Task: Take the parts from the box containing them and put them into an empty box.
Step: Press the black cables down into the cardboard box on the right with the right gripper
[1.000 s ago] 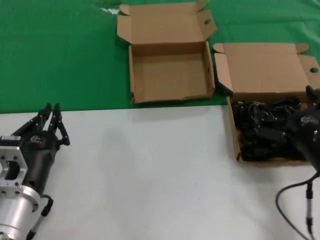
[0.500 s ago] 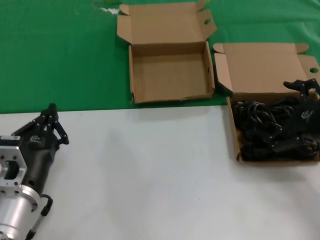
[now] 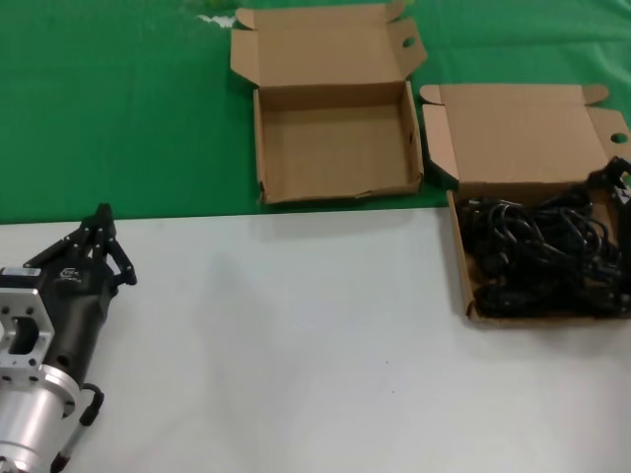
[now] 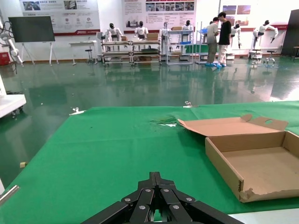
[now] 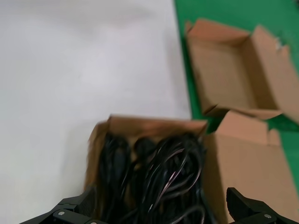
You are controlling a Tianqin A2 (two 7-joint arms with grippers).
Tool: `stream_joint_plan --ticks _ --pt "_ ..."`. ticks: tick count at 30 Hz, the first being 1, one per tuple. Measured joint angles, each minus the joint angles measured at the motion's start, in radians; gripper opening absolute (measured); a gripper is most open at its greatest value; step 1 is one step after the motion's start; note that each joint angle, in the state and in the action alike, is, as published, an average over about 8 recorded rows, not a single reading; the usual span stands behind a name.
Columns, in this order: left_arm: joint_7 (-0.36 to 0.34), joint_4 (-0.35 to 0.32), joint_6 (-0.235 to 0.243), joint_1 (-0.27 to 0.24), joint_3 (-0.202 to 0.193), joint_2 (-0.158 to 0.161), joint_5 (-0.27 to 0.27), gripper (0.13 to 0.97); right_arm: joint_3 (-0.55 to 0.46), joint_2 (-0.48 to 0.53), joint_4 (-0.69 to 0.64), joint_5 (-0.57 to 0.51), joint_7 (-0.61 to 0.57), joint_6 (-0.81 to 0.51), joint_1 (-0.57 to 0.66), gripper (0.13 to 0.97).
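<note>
The parts, a tangle of thin black cables (image 3: 537,258), fill the wide-lidded brown box (image 3: 460,258) at the right, on the white table. The squarer empty box (image 3: 335,148) lies open on the green cloth behind the centre. My right gripper (image 3: 619,179) shows only as a black finger at the right edge, over the far right side of the cable box. In the right wrist view it (image 5: 159,205) is open wide just above the cables (image 5: 154,170). My left gripper (image 3: 102,213) is shut and empty, low at the near left; it also shows in the left wrist view (image 4: 155,177).
The green cloth (image 3: 118,108) covers the far half and the white tabletop (image 3: 296,335) the near half. The empty box also shows in the left wrist view (image 4: 254,161) and the right wrist view (image 5: 224,79). A hall with racks and people lies behind.
My right gripper has moved from over the cables toward the right edge and mostly out of the head view, holding nothing. My left gripper's fingers have closed together.
</note>
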Motion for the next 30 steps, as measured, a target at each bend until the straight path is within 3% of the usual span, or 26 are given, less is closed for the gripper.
stream_joint_plan --ticks 7,20,30 --pt "0.000 0.000 0.000 0.000 0.000 0.000 0.000 0.139 -0.052 -0.044 -0.099 -0.074 -0.059 -0.041 0.075 0.966" --pt "0.000 0.000 0.000 0.000 0.000 0.000 0.000 0.139 -0.065 -0.139 -0.229 -0.105 -0.157 0.018 0.097 0.964" --pt "0.000 0.000 0.000 0.000 0.000 0.000 0.000 0.139 -0.062 -0.174 -0.289 -0.109 -0.210 0.049 0.107 0.898"
